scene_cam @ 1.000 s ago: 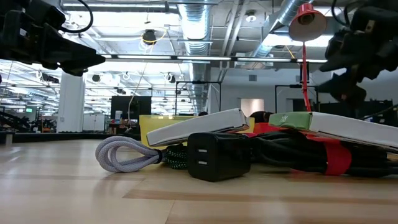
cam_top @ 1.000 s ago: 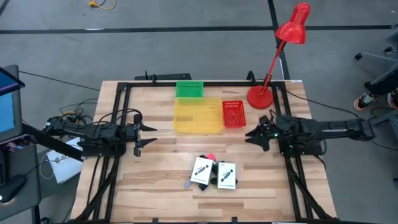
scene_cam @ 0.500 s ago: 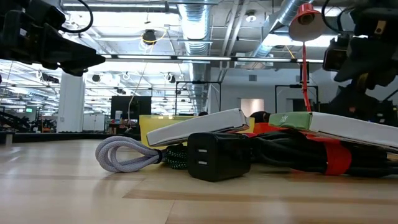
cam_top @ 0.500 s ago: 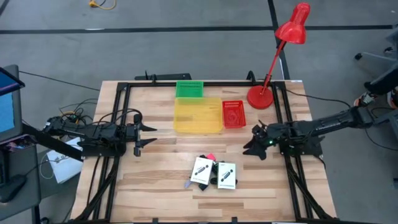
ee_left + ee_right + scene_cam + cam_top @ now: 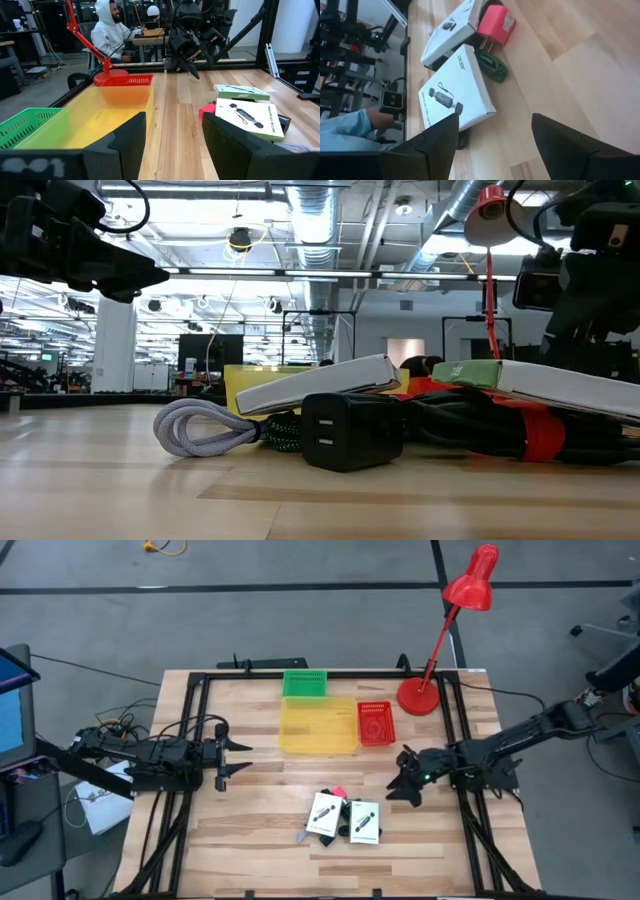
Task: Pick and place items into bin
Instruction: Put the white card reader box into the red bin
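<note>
Items: you see a small pile near the front middle of the table [image 5: 250, 830]. It has two white boxes [image 5: 322, 813] [image 5: 364, 822] with a black gadget printed on them, a pink plug [image 5: 496, 24], a black plug [image 5: 347, 432], a green cord [image 5: 492, 66] and a grey cord [image 5: 200, 428].
Bins: you have three, touching each other at the back. One yellow bin [image 5: 318, 725], one green bin [image 5: 304, 683], one red bin [image 5: 375, 723]. The yellow one looks bare inside.
Left gripper [image 5: 236, 758]: fingers apart, nothing in them, out by the left side.
Right gripper [image 5: 401, 778]: fingers apart, nothing in them, just right of the pile.
</note>
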